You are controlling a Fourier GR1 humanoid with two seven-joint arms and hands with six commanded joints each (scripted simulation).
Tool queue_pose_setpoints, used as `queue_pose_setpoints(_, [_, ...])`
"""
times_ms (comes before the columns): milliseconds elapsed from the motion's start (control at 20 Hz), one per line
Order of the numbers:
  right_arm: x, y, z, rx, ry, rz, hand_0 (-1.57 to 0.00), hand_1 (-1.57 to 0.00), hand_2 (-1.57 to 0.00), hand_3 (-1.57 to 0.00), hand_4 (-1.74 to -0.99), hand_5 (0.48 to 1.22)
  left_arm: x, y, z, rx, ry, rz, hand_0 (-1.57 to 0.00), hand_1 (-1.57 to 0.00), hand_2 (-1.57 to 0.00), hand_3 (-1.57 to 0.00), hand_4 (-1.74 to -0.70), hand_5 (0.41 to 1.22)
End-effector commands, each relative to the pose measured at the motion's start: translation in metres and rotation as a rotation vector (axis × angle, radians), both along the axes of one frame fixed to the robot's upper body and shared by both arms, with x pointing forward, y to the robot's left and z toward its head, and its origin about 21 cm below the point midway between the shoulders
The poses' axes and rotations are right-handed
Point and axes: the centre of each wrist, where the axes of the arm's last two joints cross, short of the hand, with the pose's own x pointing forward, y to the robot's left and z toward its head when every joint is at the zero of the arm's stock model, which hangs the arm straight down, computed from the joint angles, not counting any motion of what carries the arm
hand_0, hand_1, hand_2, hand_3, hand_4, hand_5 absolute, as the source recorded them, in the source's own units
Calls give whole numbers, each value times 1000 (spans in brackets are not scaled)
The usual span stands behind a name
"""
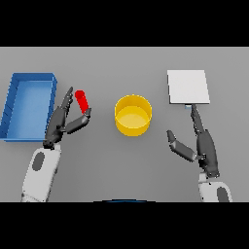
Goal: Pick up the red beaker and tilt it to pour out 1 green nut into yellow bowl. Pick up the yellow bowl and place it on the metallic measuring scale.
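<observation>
The left hand has its thumb and fingers splayed in a loose V around the red beaker — the thumb tip looks to touch the beaker's lower end, while the fingers stand just beside its left flank, so I judge this a grasp about to close, not a firm hold. The beaker stands upright on the counter. It looks like a slim, rigid, light cylinder, likely smooth — a pinch across its middle, thumb against fingers, should hold it through a tilt. No green nut can be made out.

To the beaker's right, near but apart, the yellow bowl sits on the grey counter. It looks stiff and light, best taken by the rim or wall.

Left of the hand lies a blue tray. Well to the right is the metallic measuring scale. Below it the right hand rests relaxed, holding nothing, one fingertip reaching close to the scale's near edge.
</observation>
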Motion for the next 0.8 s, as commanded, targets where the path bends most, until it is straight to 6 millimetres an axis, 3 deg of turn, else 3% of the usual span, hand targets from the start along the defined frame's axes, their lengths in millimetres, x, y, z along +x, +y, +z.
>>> queue_pose_setpoints(0, [4,1,1,6,10,-1,1,1,1,1,-1267,635,4,-3,-2,-10,-1,-3,1,1,1,1,-1276,680])
queue_pose_setpoints(400, [3,5,2,15,11,4,1,1,1,1,-1269,643,32,-14,1,12,1,-26,1,1,1,1,-1290,684])
queue_pose_setpoints(750, [5,-3,3,11,17,-17,1,1,1,1,-1264,640,49,-19,-4,-22,12,-33,1,1,1,1,-1329,695])
